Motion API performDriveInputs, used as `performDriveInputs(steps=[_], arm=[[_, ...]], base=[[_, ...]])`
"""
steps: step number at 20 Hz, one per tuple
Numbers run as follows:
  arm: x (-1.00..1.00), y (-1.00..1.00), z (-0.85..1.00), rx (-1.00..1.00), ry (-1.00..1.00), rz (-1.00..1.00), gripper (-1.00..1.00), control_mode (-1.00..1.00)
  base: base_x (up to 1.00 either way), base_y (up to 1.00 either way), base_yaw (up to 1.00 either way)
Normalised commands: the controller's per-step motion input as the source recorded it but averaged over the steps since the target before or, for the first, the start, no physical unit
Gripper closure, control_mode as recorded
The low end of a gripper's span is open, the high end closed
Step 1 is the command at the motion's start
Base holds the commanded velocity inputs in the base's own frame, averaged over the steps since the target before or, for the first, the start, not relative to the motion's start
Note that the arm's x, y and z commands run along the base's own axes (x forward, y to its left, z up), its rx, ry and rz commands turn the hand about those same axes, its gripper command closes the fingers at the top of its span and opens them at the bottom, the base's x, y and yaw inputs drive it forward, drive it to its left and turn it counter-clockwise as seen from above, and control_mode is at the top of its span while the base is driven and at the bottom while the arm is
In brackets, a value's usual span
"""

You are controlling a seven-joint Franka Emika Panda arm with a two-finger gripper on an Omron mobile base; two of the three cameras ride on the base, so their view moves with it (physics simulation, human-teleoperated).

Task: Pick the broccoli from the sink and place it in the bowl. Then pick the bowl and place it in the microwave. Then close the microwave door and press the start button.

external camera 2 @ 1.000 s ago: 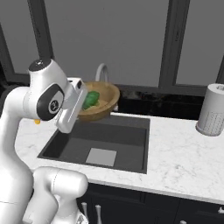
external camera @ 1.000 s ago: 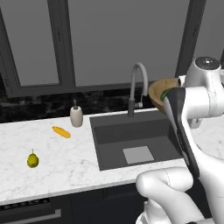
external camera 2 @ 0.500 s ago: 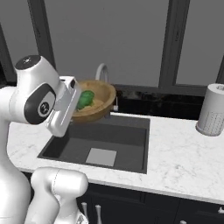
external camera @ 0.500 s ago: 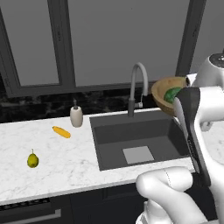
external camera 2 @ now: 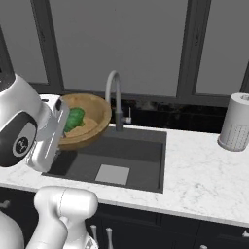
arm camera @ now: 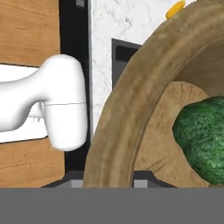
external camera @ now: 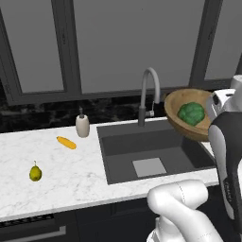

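Note:
The wooden bowl [external camera: 178, 109] [external camera 2: 98, 118] hangs tilted in the air over the right-hand edge of the sink [external camera: 142, 142] [external camera 2: 138, 151]. The dark-green broccoli [external camera: 191, 113] [external camera 2: 74, 119] [arm camera: 204, 135] lies inside it. My gripper [arm camera: 109, 180] is shut on the bowl's near rim [arm camera: 131, 105], which runs down between the fingertips in the hand view. In both base views my white hand covers the fingers at the bowl's edge. The microwave and its door are out of view.
A tall curved faucet [external camera: 149, 94] [external camera 2: 115, 99] stands just behind the bowl. On the left counter are a soap bottle [external camera: 82, 125], a yellow ear of corn [external camera: 66, 142] and a pear [external camera: 35, 172]. A paper towel roll [external camera 2: 236, 121] stands at the right.
My arm has swung with the bowl and broccoli, carrying them a little lower and nearer to my body. The grip on the rim is unchanged.

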Motion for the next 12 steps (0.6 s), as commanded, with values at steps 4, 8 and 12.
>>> performDriveInputs(steps=[4,8,12], arm=[[0.0,0.07,0.06,0.0,0.0,0.0,1.0,1.0],[0.0,0.0,0.0,0.0,0.0,0.0,1.0,1.0],[0.0,0.0,0.0,0.0,0.0,0.0,1.0,1.0]], base=[[0.08,0.05,0.0],[-0.43,0.18,0.19],[-0.27,0.72,0.66]])
